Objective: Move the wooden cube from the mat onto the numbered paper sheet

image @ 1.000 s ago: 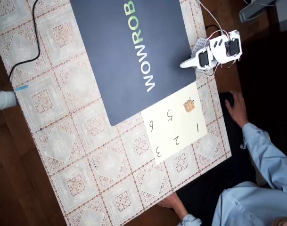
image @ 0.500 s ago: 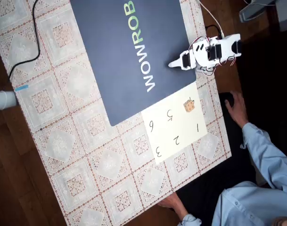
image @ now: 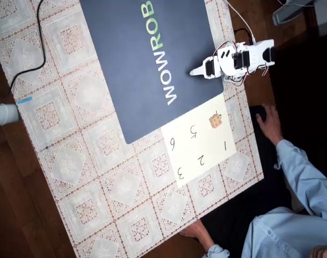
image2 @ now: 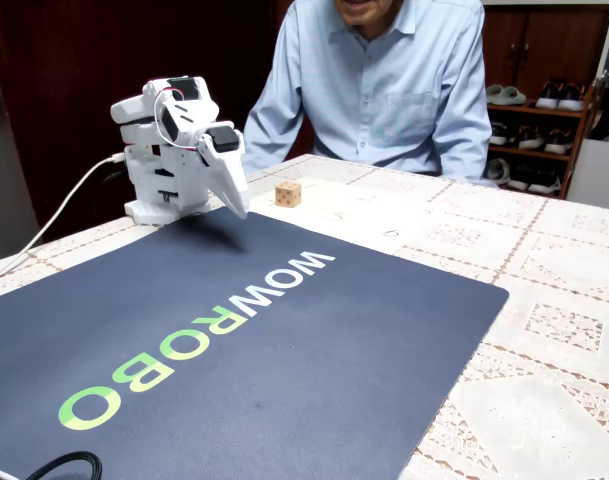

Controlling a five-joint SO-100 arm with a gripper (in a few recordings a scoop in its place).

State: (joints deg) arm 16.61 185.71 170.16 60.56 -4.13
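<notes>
Navy mat (image2: 284, 350), large, with white and green lettering, fills the lower half of the fixed view and reaches into the upper middle of the overhead view; it lies flat on the lace-patterned tablecloth (image: 99, 177) covering the counter. White arm, standing at the mat's edge, left of centre in the fixed view: its end effector (image2: 236, 200) hangs tip-down just above the mat, jaws looking closed or nearly so and holding nothing. Change noted: over the last second the end effector (image: 198, 71) has swung from the mat's right edge further inward over the mat, toward the upper centre of the overhead view, and away from the sheet. Wooden cube (image2: 288, 194), tan with dark dots, rests beyond the arm on the numbered paper sheet (image: 201, 142), near the sheet's upper right corner in the overhead view (image: 215, 121), apart from the end effector and unmoved across that second. Reading: the cube already sits on the sheet, so the transfer appears complete and the arm seems to be retiring. Person in a light blue shirt (image2: 384, 80), seated behind the counter at the top of the fixed view.
</notes>
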